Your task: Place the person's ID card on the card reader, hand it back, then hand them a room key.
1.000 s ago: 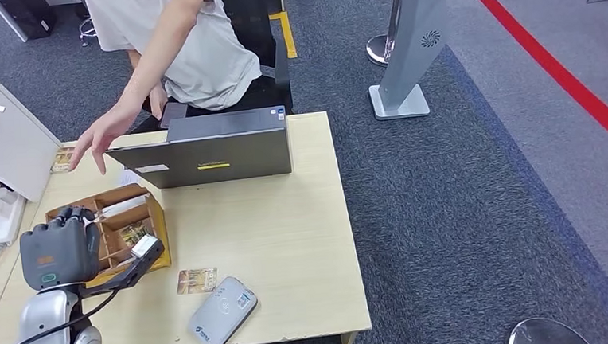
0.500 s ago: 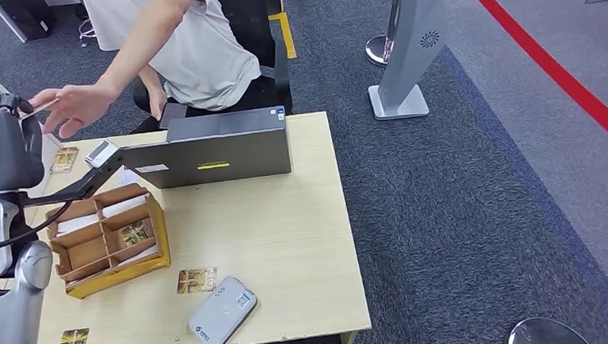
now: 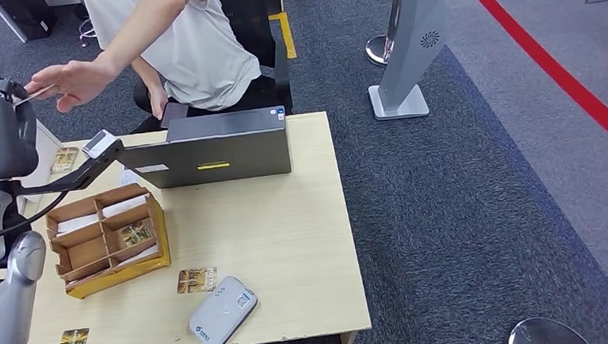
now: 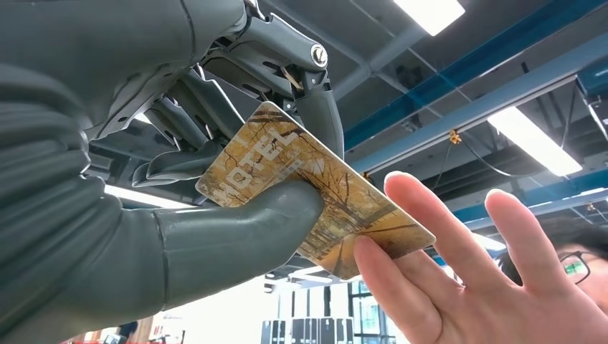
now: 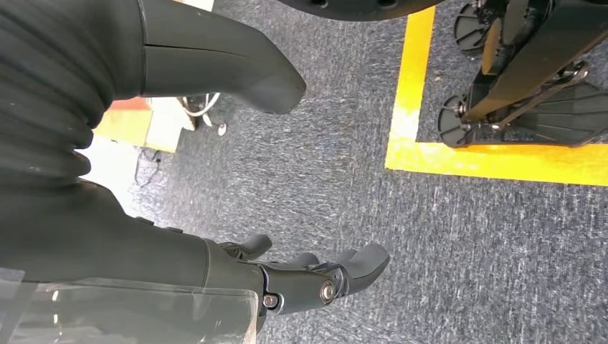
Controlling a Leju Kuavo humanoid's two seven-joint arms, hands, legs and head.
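Your robot's left hand (image 4: pixel 215 179) is raised beyond the table's (image 3: pixel 288 221) far left corner, thumb and fingers (image 4: pixel 319 118) pinching a hotel room key (image 4: pixel 315 193) at one end. The person's hand (image 4: pixel 466 287) touches the card's free end, fingers spread. On the table, the card reader (image 3: pixel 222 311) sits at the near edge, a card (image 3: pixel 197 280) just beside it. Your right hand (image 5: pixel 315 276) hangs over carpet, fingers loosely curled, holding nothing.

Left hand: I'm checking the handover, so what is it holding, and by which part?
The left hand pinches a hotel key card by one end; the person's hand touches the other.
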